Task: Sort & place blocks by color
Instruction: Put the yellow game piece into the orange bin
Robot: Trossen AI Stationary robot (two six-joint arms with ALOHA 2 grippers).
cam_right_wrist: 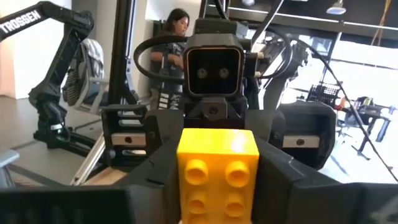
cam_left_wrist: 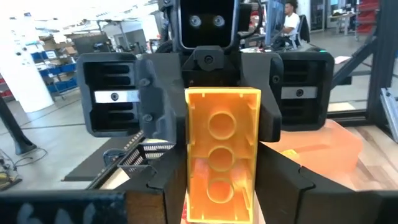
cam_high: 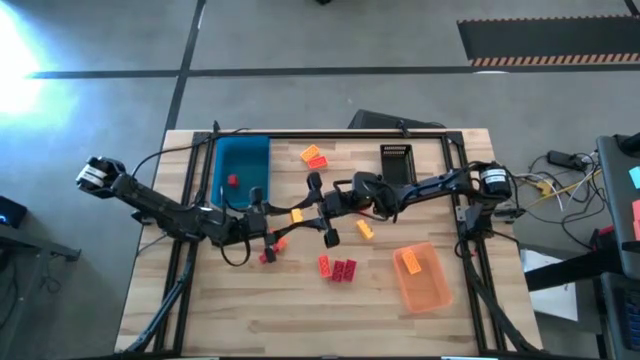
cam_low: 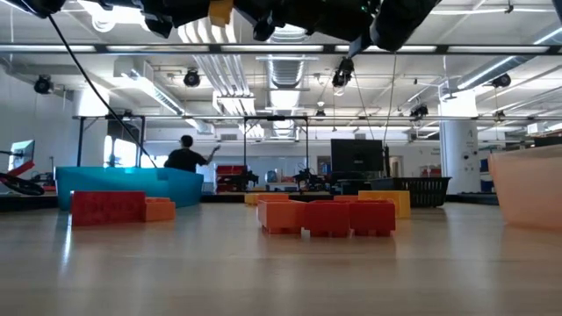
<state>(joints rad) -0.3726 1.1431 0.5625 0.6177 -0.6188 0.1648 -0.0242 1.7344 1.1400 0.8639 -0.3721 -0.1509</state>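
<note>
An orange-yellow block [cam_high: 296, 215] hangs above the table's middle between my two grippers, which face each other. My left gripper [cam_high: 285, 216] reaches in from the left and my right gripper [cam_high: 308, 212] from the right, the right one shut on this block and the left one letting go of it. The left wrist view shows its hollow underside [cam_left_wrist: 221, 149]; the right wrist view shows its studded top [cam_right_wrist: 217, 168]. In the low view it sits at the top edge [cam_low: 220, 10]. Other red blocks [cam_high: 338, 268] and orange blocks [cam_high: 365, 229] lie flat on the wood. My left gripper is letting go of the block's two long sides [cam_left_wrist: 194, 193] at the hollow underside, toward the table's left. The fingers come in level and lie across the block's length. The block is lifted clear and held on end. My right gripper pinches the same block's long sides [cam_right_wrist: 185, 186] at the studded face, toward the table's right. Its fingers come in nearly level, across the block's length. The studs face the camera in its wrist view, and the block is clear of the table.
A blue tray [cam_high: 243, 165] at the back left holds a red block [cam_high: 232, 181]. A black tray [cam_high: 396, 163] stands at the back right. A translucent orange tray [cam_high: 422, 278] at the front right holds an orange block [cam_high: 411, 264]. More blocks [cam_high: 314, 157] lie at the back middle.
</note>
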